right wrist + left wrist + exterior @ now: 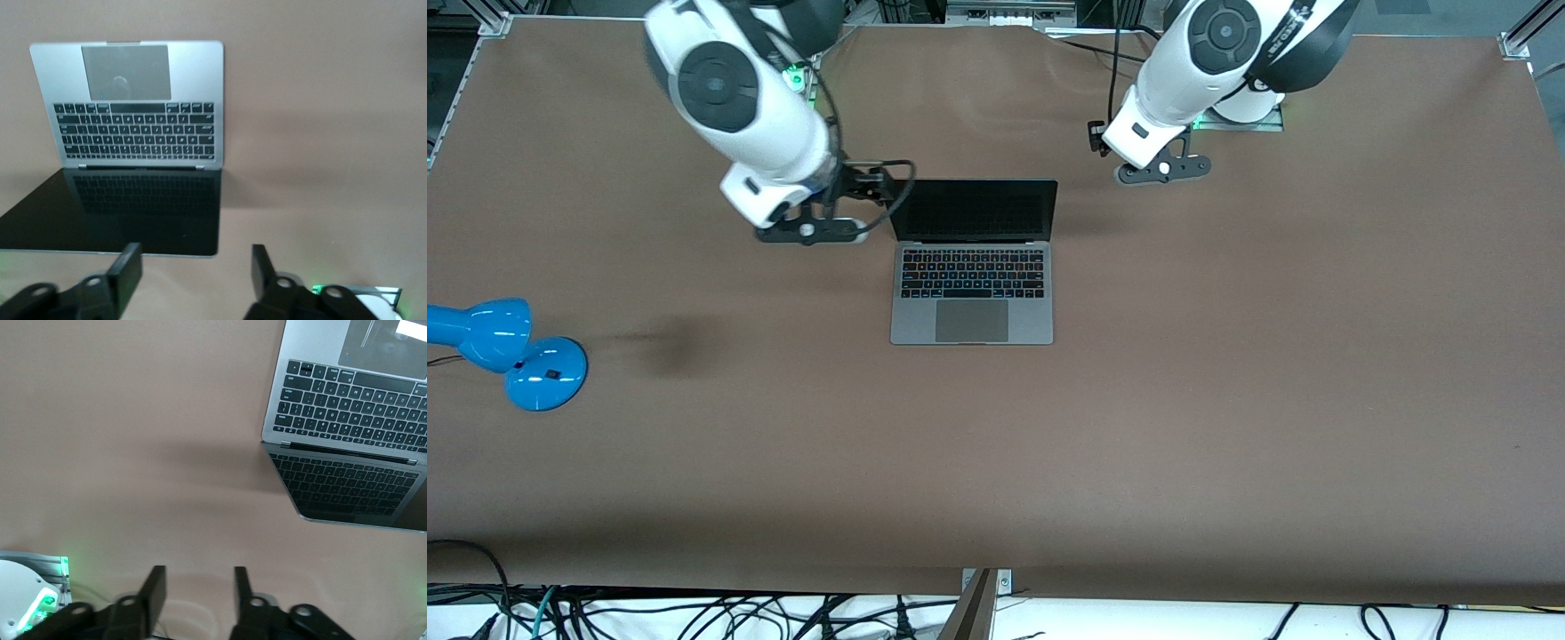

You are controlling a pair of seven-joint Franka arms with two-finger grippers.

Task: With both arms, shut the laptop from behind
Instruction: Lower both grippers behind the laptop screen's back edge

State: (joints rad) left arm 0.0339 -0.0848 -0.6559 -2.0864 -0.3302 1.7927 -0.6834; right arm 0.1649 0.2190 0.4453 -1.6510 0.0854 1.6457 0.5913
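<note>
The open laptop (971,267) is sitting at four o'clock from the right gripper (197,273) and eight o'clock from the left gripper (197,600), both spread apart.

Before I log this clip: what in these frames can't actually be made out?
- Laptop lid's back: faces away from the camera in all three views.
- Right gripper fingers in the front view: hidden under its own wrist; the right wrist view shows them open.
- Left gripper likewise; open in its wrist view.
- Blue lamp: cut off by the front view's edge.
</note>
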